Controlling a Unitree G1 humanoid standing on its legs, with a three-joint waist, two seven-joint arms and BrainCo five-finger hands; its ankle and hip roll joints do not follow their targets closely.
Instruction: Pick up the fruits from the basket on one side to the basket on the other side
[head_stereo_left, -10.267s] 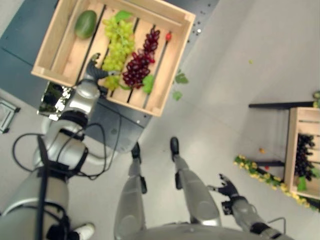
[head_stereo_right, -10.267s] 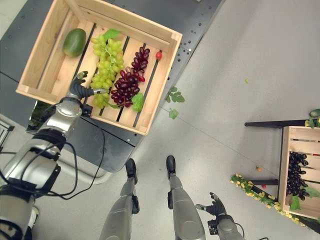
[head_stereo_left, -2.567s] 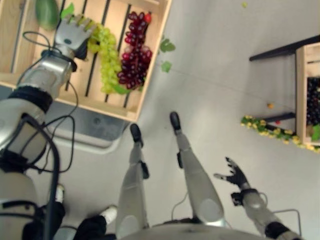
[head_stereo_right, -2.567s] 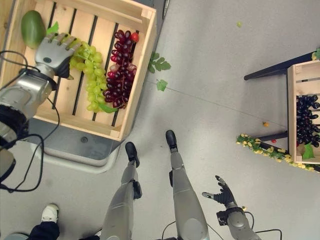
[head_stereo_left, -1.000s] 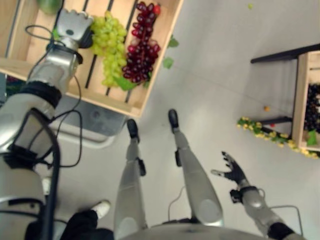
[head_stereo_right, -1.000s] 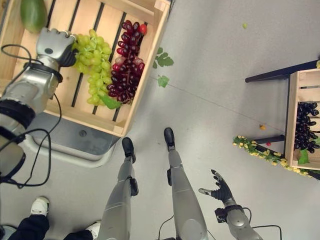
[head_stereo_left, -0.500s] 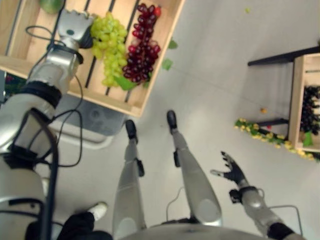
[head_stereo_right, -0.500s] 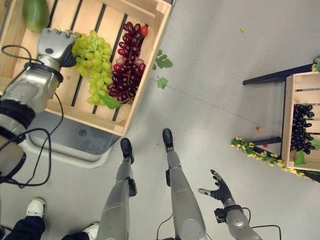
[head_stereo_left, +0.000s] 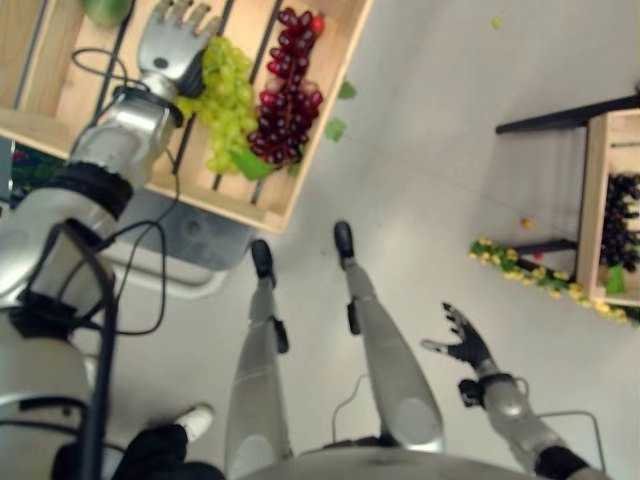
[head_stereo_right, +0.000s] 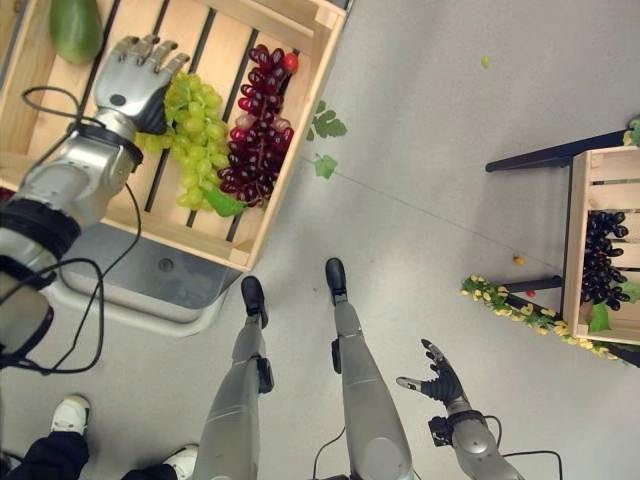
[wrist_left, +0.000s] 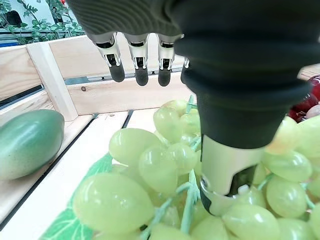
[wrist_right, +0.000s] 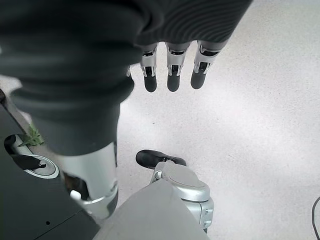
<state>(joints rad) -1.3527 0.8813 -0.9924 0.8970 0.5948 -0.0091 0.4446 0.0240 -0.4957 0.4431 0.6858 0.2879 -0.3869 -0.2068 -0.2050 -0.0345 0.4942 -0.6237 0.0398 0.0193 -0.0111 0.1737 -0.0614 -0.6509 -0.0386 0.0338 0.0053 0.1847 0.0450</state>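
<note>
A wooden crate (head_stereo_right: 296, 112) at the upper left holds a bunch of green grapes (head_stereo_right: 197, 138), a bunch of purple grapes (head_stereo_right: 256, 125), a small red fruit (head_stereo_right: 290, 62) and a green mango (head_stereo_right: 75, 28). My left hand (head_stereo_right: 134, 76) lies on the far end of the green grapes (wrist_left: 150, 170), open: its fingers (wrist_left: 137, 70) point straight at the crate wall and its thumb (wrist_left: 225, 170) rests among the berries. My right hand (head_stereo_right: 440, 384) hangs open low on the right, above bare floor. A second crate (head_stereo_right: 577, 250) at the right edge holds dark grapes (head_stereo_right: 600, 262).
Loose green leaves (head_stereo_right: 323, 128) lie on the floor beside the left crate, which sits on a grey platform (head_stereo_right: 150, 280). A yellow-flowered garland (head_stereo_right: 510, 305) and a black stand leg (head_stereo_right: 540, 155) border the right crate. A person's shoe (head_stereo_right: 72, 415) stands at the lower left.
My left hand's fingers have stayed open, and the hand has slid a little toward the crate's far wall. The right hand has stayed put.
</note>
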